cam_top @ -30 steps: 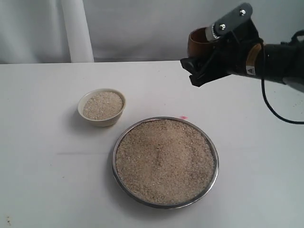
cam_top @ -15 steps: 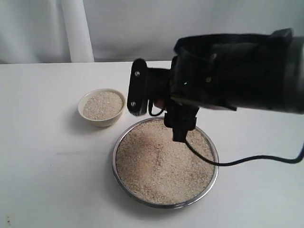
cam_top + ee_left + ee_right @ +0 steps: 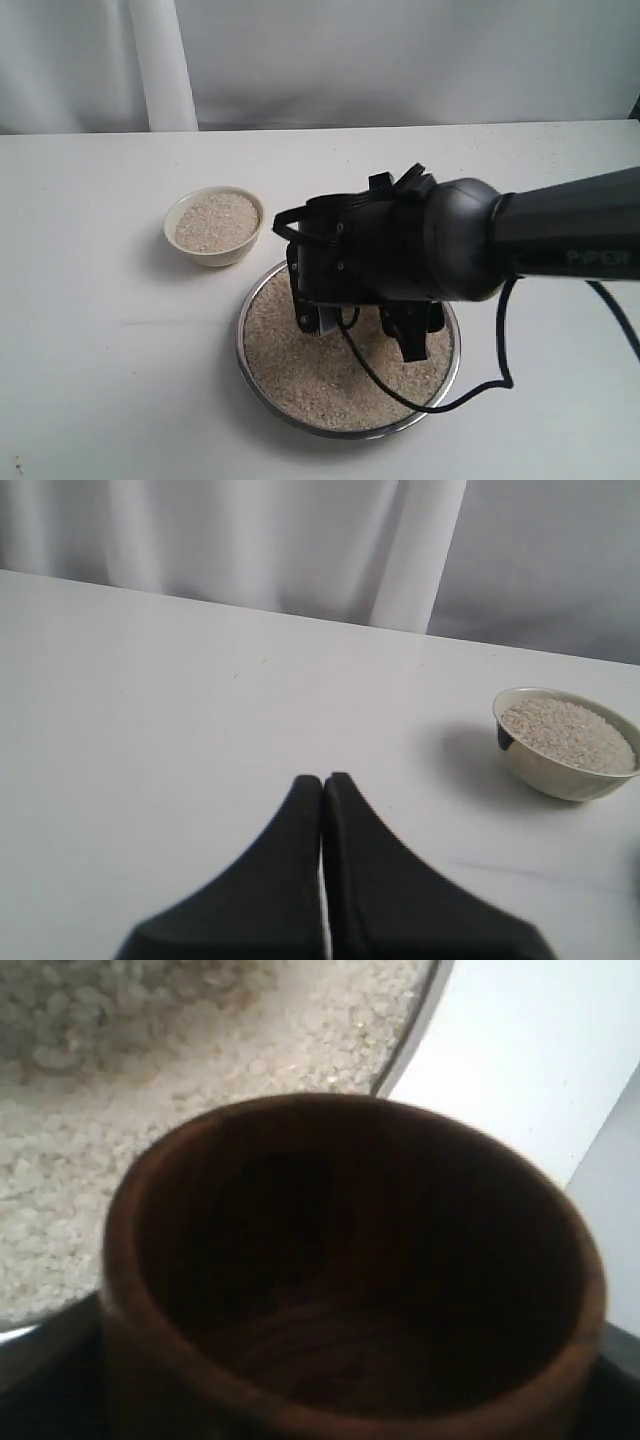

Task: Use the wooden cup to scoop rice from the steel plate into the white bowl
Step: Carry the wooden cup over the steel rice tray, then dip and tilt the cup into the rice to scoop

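The steel plate point(image 3: 239, 345) holds a wide bed of rice point(image 3: 285, 365) at the front middle of the table. My right gripper point(image 3: 360, 335) hangs low over the plate and hides much of it, and the wooden cup does not show in the exterior view. In the right wrist view the wooden cup point(image 3: 350, 1260) fills the frame, held in that gripper, its dark inside empty, with rice point(image 3: 120, 1110) and the plate's rim point(image 3: 405, 1035) just beyond it. The white bowl point(image 3: 215, 257) stands behind and left of the plate, full of rice point(image 3: 215, 220). My left gripper point(image 3: 323, 780) is shut on nothing, left of the bowl point(image 3: 545, 775).
The table top point(image 3: 90, 330) is white. A pale curtain with a white post point(image 3: 160, 60) runs behind the table's back edge. A black cable point(image 3: 480, 385) loops from the right arm over the plate's right side.
The right arm has swung from high at the back right, across toward the bowl side, then down low over the plate, with the cup in its gripper.
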You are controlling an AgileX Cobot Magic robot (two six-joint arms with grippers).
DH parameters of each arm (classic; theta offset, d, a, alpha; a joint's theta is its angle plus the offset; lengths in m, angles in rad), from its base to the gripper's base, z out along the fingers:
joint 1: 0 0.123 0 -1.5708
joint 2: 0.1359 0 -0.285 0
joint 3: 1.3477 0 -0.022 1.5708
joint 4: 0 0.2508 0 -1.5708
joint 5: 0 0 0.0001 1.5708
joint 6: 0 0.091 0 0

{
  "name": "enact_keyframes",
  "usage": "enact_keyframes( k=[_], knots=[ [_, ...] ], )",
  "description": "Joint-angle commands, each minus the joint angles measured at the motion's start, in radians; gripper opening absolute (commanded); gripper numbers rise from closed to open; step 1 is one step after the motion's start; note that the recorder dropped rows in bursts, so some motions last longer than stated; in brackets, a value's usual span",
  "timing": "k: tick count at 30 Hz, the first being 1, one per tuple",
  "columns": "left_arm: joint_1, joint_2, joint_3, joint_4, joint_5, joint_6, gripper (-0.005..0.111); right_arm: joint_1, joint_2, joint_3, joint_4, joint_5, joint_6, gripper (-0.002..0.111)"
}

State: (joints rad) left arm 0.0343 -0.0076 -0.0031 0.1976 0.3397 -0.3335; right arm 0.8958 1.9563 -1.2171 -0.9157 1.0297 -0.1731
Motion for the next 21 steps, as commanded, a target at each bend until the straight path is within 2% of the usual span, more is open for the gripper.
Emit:
enact_keyframes(
  k=[1, 7, 14, 21],
  knots=[
    [0.000, 0.008, 0.003, -0.005, -0.006, -0.006, 0.000, 0.010, 0.084, -0.006, -0.072, 0.008, 0.023, 0.000],
    [0.000, 0.008, 0.003, -0.005, -0.006, -0.006, 0.000, 0.014, 0.171, -0.006, -0.076, -0.024, 0.045, 0.000],
    [0.000, 0.008, 0.003, -0.005, -0.006, -0.006, 0.000, 0.014, 0.181, -0.006, 0.077, -0.243, 0.045, 0.000],
    [0.000, 0.008, 0.003, -0.005, -0.006, -0.006, 0.000, 0.014, 0.181, -0.006, 0.146, -0.316, 0.036, 0.000]
  ],
)
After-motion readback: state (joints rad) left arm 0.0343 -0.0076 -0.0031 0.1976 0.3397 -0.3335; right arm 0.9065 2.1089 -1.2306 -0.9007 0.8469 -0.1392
